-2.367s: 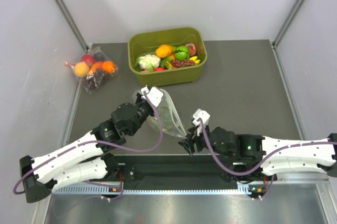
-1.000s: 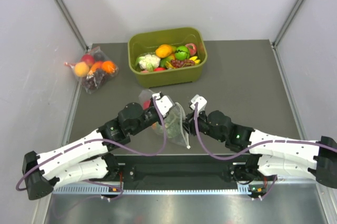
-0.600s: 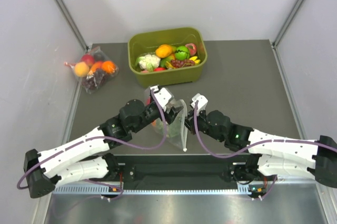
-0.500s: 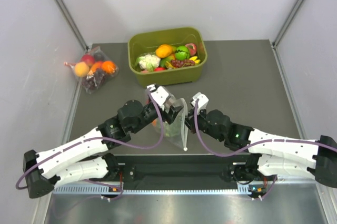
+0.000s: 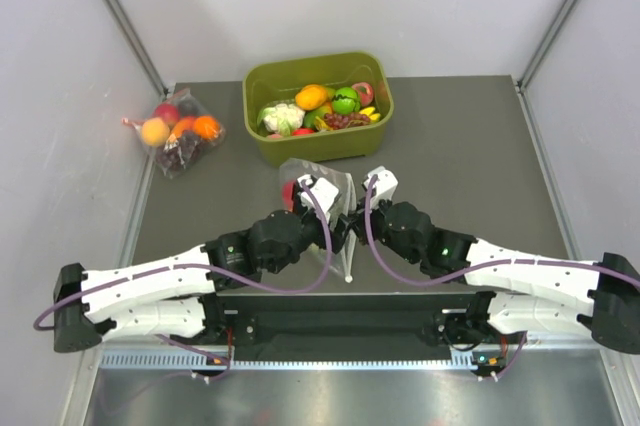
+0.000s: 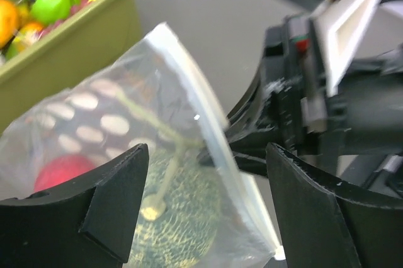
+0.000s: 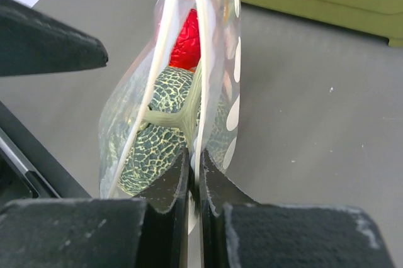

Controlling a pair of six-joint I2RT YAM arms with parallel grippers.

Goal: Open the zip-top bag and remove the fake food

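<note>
Zip-top bag (image 6: 126,111) stands on edge mid-tabletop (image 5: 470,176), just near of the green tub (image 5: 320,149), between the two arms. Cannot tell if its lower corner touches the tabletop.

Right gripper (image 7: 194,177): fingers pinched narrow on a thin strip of the bag's zip edge.

Left gripper (image 6: 204,173): fingers spread wide either side of the bag, clamping nothing.

Fake food (image 7: 160,133) is inside: dark green netted piece low in the bag, red piece (image 7: 187,41) beyond it. Bit of an orange piece visible by the red one. Cannot tell whether the seal has parted.

Risks, as judged:
- Bag and contents look to depend on the right pinch alone. The grip is shallow on slick film, so it could slip and the bag drop or fold.
- If the left gripper closes on both lips, or on the green piece through the film, pulling apart would not split the seal.
- Arms are crowded close together, so finger contact is possible.
- A hard pull could fling the food out.
</note>
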